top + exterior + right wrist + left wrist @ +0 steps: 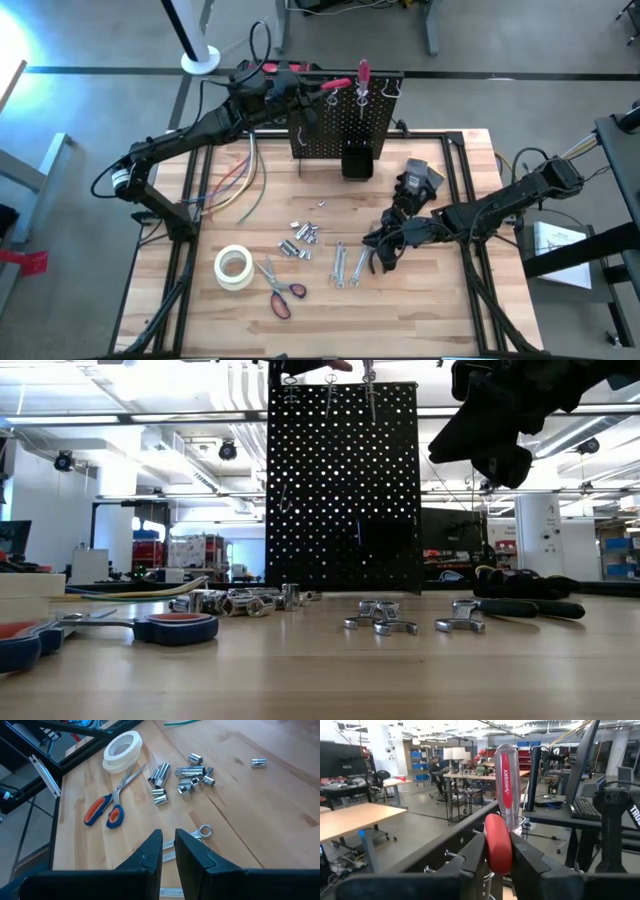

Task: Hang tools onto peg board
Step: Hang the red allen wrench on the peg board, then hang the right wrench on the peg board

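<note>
Left gripper: mine, raised at the top edge of the peg board, about 11 o'clock on the table in the high view. Jaws clenched on a red tool handle, one finger on each side of it.

Screwdriver: clear handle with a red stripe, standing upright just beyond the gripped handle, at the board's top rail. From above, it is the red-handled item at the board's top, toward 12 o'clock.

Peg board: black, perforated, upright at 12 o'clock on the table; small black bin at its foot.

Right gripper: mine, hovering above the tabletop at about 4 o'clock of the board. Jaws nearly closed, a narrow gap between the fingers, nothing between them.

Wrenches: silver, lying flat near 6 o'clock, just beside the right gripper.

Sockets: small silver cluster at table centre, close together; one lies apart.

Scissors: orange-and-blue-handled, flat on the wood at 7 o'clock, blades pointing toward the tape roll, which lies just beside them.

Pliers: dark handles, lying on the table at the right edge of the low view.

Loose wires: coloured, trailing on the wood at 10 o'clock, under the left arm.
</note>
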Controlling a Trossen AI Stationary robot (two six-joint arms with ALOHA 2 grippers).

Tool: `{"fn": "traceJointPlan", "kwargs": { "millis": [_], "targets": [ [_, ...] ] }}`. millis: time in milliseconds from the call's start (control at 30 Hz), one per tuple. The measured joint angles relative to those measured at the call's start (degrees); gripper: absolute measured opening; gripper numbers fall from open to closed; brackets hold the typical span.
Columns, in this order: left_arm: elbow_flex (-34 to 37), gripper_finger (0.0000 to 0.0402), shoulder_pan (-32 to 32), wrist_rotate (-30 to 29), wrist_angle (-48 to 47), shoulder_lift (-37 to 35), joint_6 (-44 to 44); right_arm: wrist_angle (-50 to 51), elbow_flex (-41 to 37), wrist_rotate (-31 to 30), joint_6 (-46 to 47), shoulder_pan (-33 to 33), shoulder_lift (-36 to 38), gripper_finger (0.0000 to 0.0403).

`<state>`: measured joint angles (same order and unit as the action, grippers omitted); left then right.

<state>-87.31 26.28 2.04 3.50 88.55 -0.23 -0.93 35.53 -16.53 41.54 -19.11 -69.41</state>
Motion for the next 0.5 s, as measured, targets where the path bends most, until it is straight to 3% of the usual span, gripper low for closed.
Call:
{"fn": "traceJointPlan", "kwargs": {
  "millis": [267, 500],
  "targets": [
    [0.0, 0.0133, 0.0, 0.2, -1.5, -0.9, -2.2, 0.1, 0.0, 0.0, 0.5, 0.0, 0.0, 0.0039],
    [0.3, 0.0147, 0.1, -4.0, -5.5, -3.2, -1.4, 0.2, 0.0, 0.2, 0.5, 0.0, 0.0, 0.0039]
  ]
}}
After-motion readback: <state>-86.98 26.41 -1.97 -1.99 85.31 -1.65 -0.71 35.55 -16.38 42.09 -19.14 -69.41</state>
